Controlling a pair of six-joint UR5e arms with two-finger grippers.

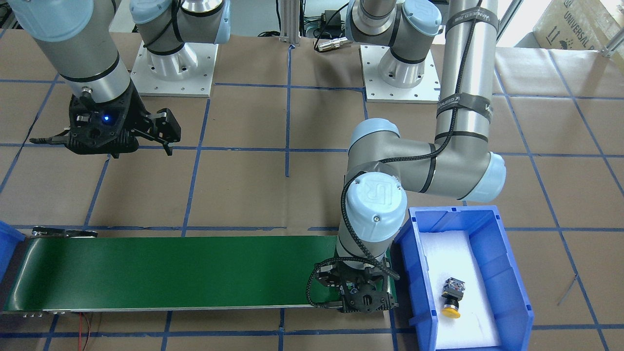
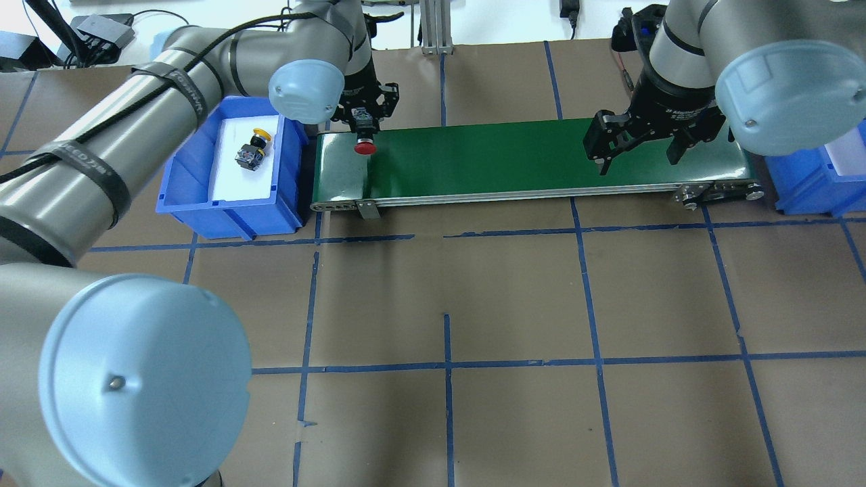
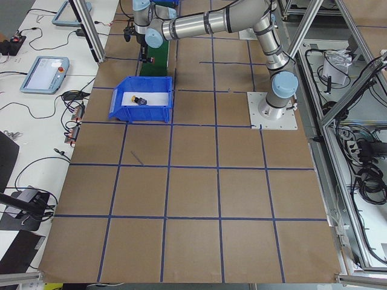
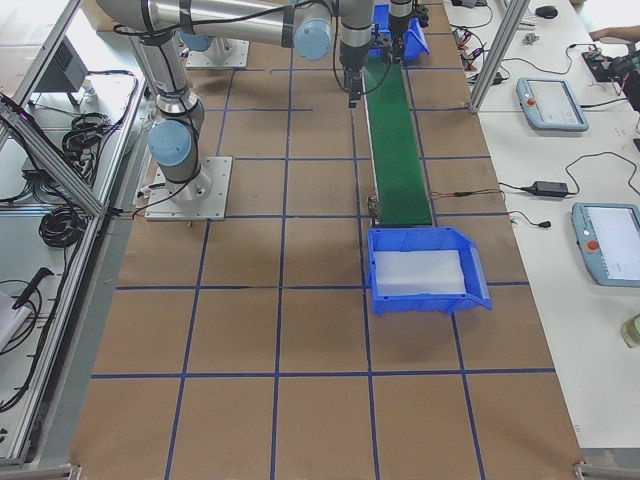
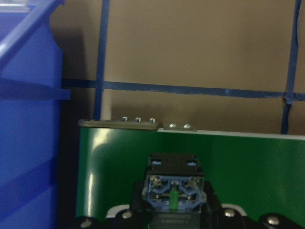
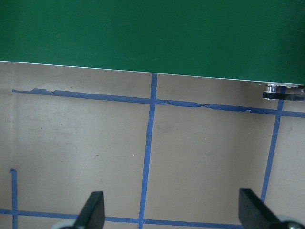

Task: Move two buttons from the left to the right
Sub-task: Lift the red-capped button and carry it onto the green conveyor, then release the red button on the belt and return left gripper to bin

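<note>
We had left fingers (image 2: 357, 122) clamped on red button (image 2: 365, 147) over belt's (image 2: 507, 159) left end. Yellow button (image 2: 252, 152) lay in left bin (image 2: 183, 196). Right fingers (image 6: 93, 210) spread, idle. Neither delivered yet.

UR logo, embossed on the left arm's blue joint cap (image 1: 376, 193). "UNIVERSAL R…", printed and cut off by the frame edge, on a cardboard box (image 1: 577, 24). White lettering on the black cable straps (image 1: 465, 105) is too blurred to read.

Red button (image 2: 365, 146), yellow button (image 2: 252, 149), green belt (image 2: 507, 155), blue bin (image 2: 230, 213).
</note>
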